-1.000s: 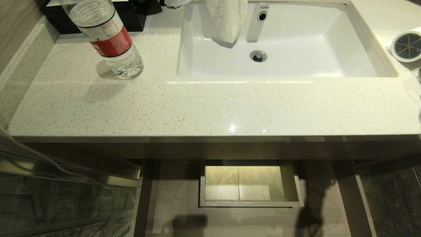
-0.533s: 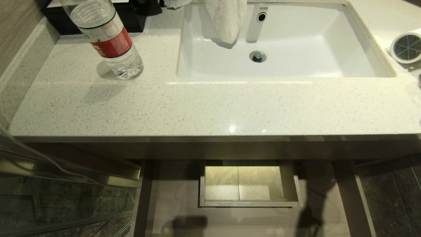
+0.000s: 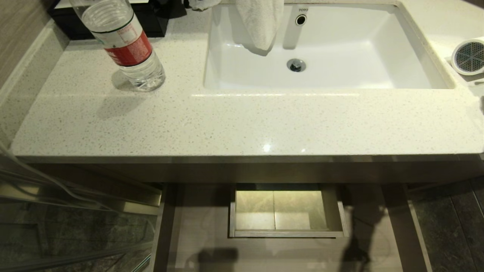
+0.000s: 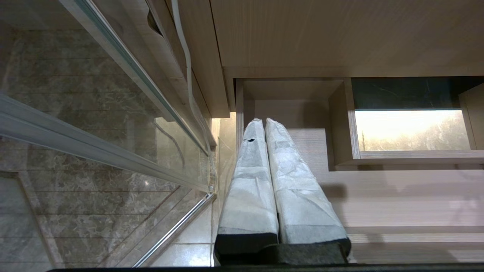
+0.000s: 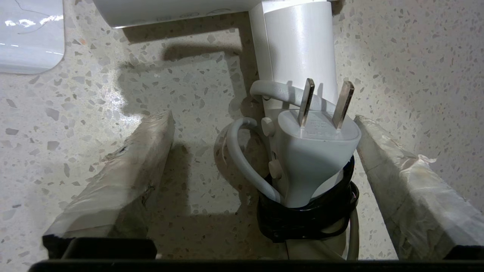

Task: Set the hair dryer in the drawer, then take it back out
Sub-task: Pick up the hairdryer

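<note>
Hair dryer (image 3: pixel 469 56) lies on the speckled countertop (image 3: pixel 227 121) just right of the sink (image 3: pixel 378 49), grey mesh grille facing the camera, cut off by the head view's right edge. Right wrist view: right gripper (image 5: pixel 264 124) hovers low over the countertop beside the sink corner, fingers (image 5: pixel 124 166) spread wide, one on each side of the dryer's handle (image 5: pixel 298 49) and the bundled white cord; neither finger clearly touches it. Plug (image 5: pixel 314 151) sits on top of the bundle with two prongs pointing up, black tie (image 5: pixel 302 215) wrapped round the cord below it. Drawer (image 3: pixel 286 234) stands pulled open under the countertop, below the sink's front edge, nothing visible inside. Left gripper (image 4: pixel 261 122), seen only in the left wrist view, hangs low beside a glass panel (image 4: pixel 94 113), left of the drawer, fingers pressed together, holding nothing. Water bottle (image 3: pixel 124 45) with red label stands left of the sink. White towel (image 3: pixel 261 22) hangs over the sink's back rim.
</note>
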